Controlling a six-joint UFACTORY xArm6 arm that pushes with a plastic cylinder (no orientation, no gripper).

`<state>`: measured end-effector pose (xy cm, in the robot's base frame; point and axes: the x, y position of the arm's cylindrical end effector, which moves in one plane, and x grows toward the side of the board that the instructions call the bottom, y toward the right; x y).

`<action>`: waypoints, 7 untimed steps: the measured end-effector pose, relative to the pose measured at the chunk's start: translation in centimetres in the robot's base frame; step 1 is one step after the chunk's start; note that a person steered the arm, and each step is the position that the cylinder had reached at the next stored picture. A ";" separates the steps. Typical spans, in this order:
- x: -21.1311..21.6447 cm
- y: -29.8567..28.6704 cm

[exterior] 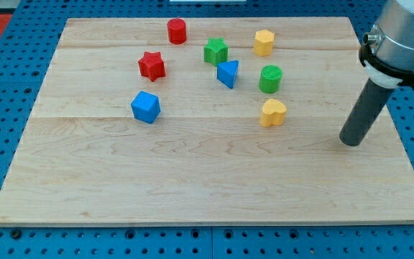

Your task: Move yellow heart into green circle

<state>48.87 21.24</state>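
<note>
The yellow heart [272,113] lies on the table [192,180], just below the green circle [270,78], apart from it. My tip [350,141] stands well to the view's right of the heart. The end effector is a plain rod and grasps nothing. I should go to the heart's side nearest the view's bottom first, then push it straight across the table toward the view's top, centred, so it does not slide sideways.

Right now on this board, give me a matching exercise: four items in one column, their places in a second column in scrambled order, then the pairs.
Items:
1. yellow heart
2. blue cube
3. red cylinder
4. my tip

Places:
A. nearest the view's top
B. just below the green circle
C. farthest to the view's right, apart from every block
D. leftmost block

Pairs: 1-B, 2-D, 3-A, 4-C
</note>
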 end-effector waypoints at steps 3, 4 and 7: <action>-1.5 -1.4; -1.5 -4.7; -4.4 -11.4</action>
<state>44.52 9.80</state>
